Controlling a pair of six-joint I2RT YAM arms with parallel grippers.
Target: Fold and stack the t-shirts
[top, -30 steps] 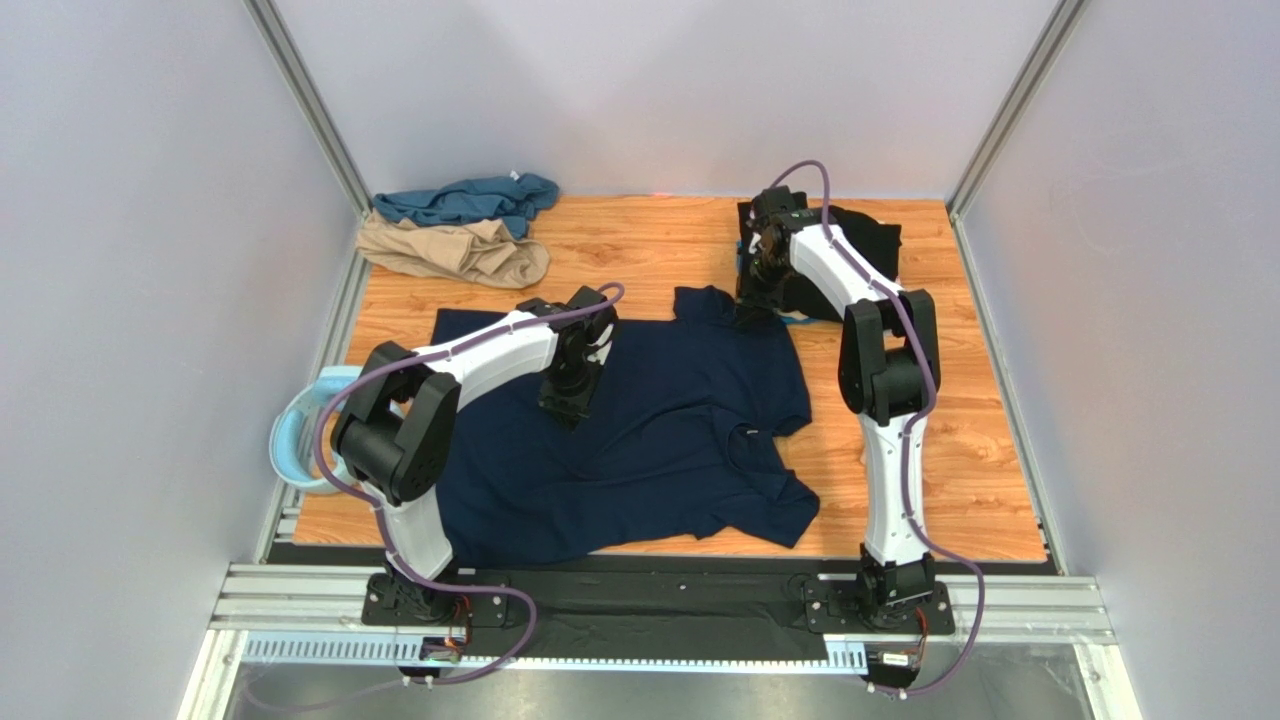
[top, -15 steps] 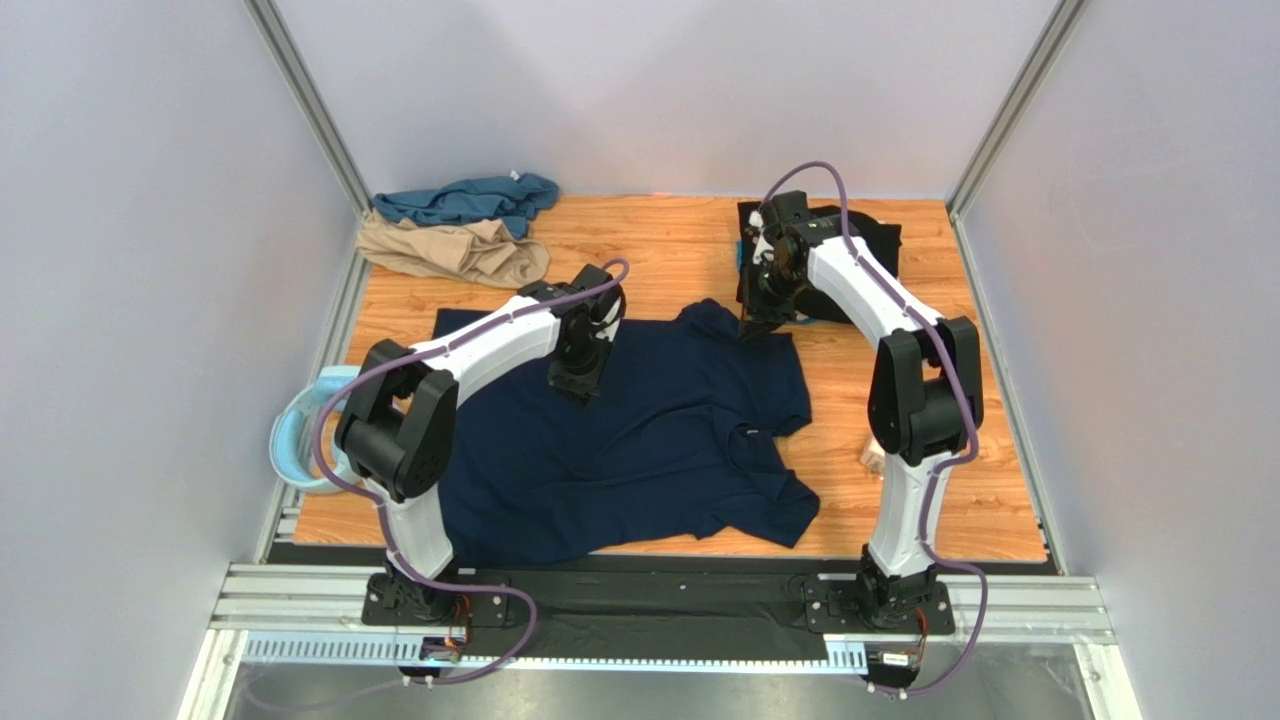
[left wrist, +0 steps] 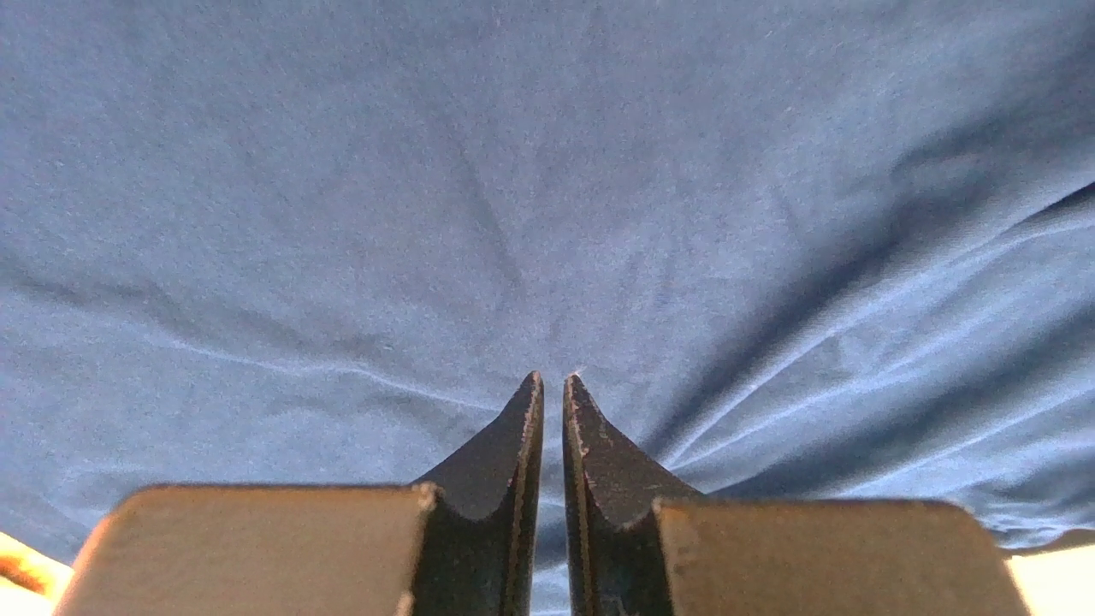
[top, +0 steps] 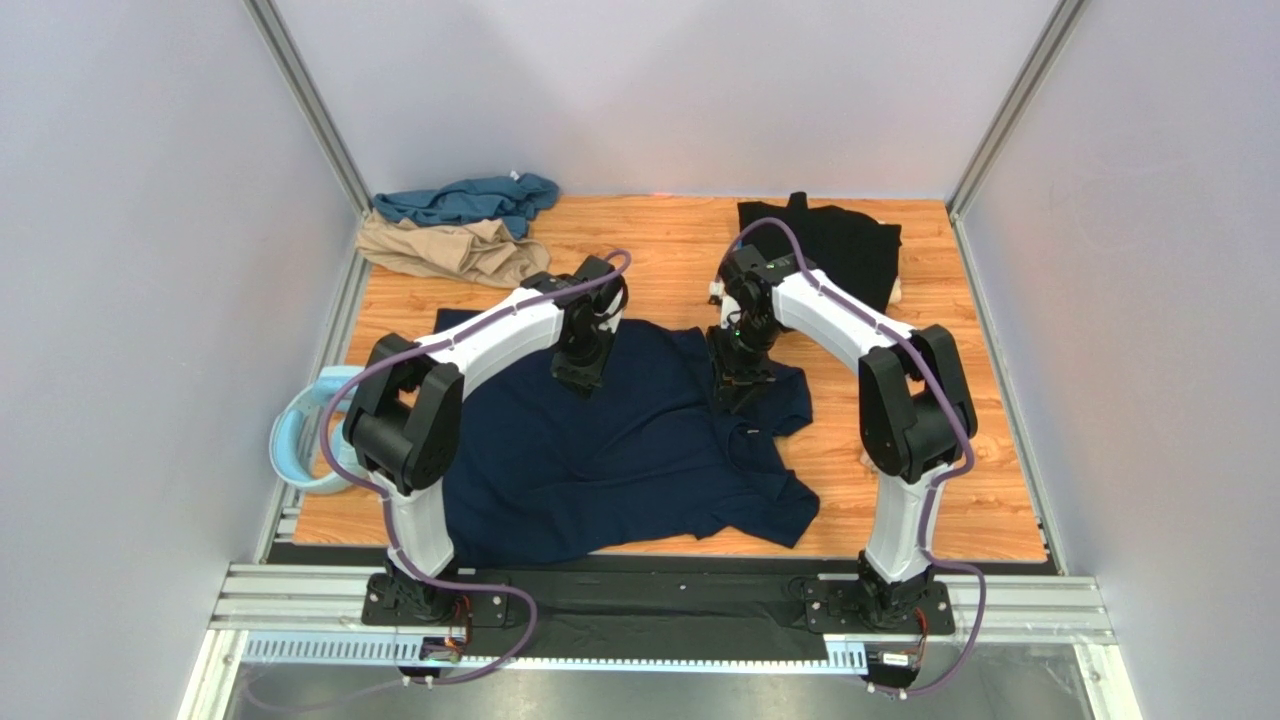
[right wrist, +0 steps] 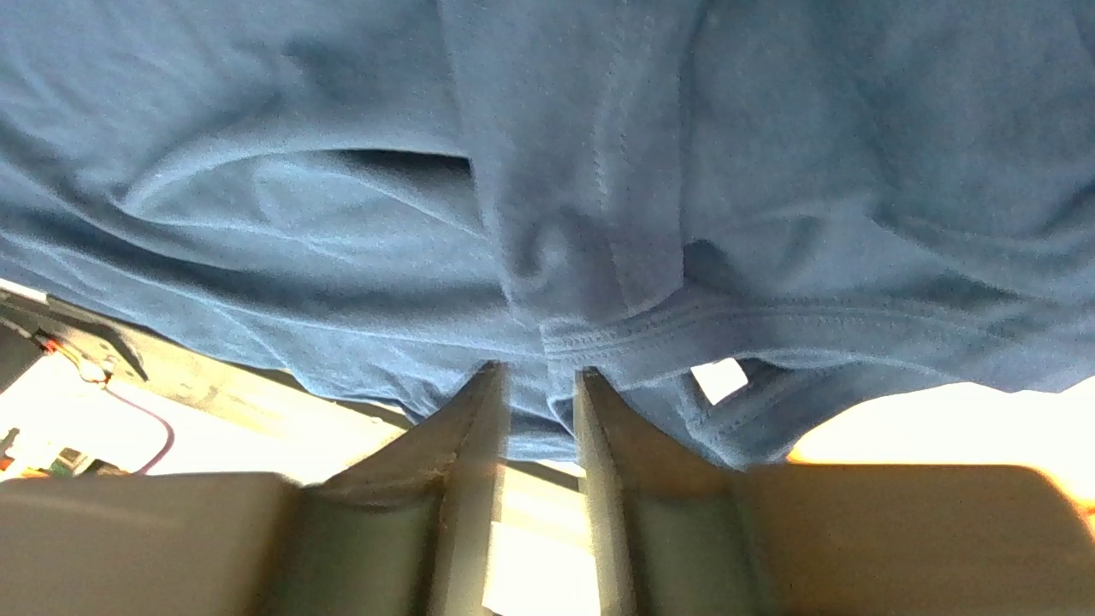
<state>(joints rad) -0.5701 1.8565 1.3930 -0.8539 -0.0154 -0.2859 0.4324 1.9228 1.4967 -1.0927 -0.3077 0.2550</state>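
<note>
A dark navy t-shirt [top: 631,450] lies spread across the middle of the wooden table [top: 962,450]. My left gripper [top: 579,372] reaches down over it, inside its far edge. In the left wrist view the left gripper [left wrist: 553,379] is shut above the navy cloth [left wrist: 514,193], with wrinkles running out from the tips. My right gripper [top: 739,387] hangs over the shirt's collar side. In the right wrist view the right gripper [right wrist: 540,372] has its jaws apart, and a stitched hem of the shirt [right wrist: 321,193] sits at their tips. A black t-shirt [top: 834,240] lies at the back right. Teal [top: 466,198] and tan [top: 451,248] t-shirts are bunched at the back left.
A pale blue plastic ring [top: 301,443] sits off the table's left edge. Grey walls with metal posts enclose the table on three sides. A white label [right wrist: 720,379] shows on the navy shirt by the right jaw.
The right arm swung from beside the black shirt toward me over the navy shirt, and its jaws parted. The left gripper moved slightly farther away, still shut.
</note>
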